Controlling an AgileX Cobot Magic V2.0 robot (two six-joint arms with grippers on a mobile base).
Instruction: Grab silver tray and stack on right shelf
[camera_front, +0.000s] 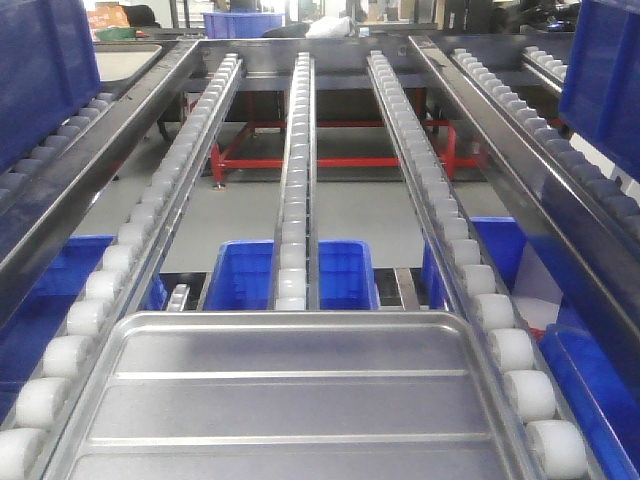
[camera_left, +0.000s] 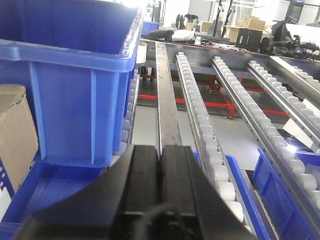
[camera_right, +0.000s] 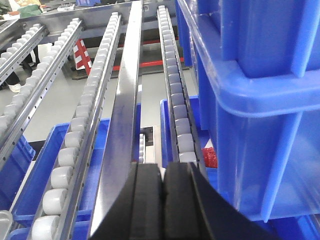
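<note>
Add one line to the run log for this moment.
silver tray: flat on roller rack, near end | left gripper: shut, empty | right gripper: shut, empty

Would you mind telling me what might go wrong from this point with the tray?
The tray lies across the roller rails; unheld, it may roll along them.
Gaps between rails open onto blue bins below; a skewed tray might drop through.
The left hand and right hand are shut beside tall blue crates and could bump them when moving.

Blue bins (camera_front: 240, 280), red frame (camera_front: 345, 161), perhaps cardboard (camera_left: 15, 135)
</note>
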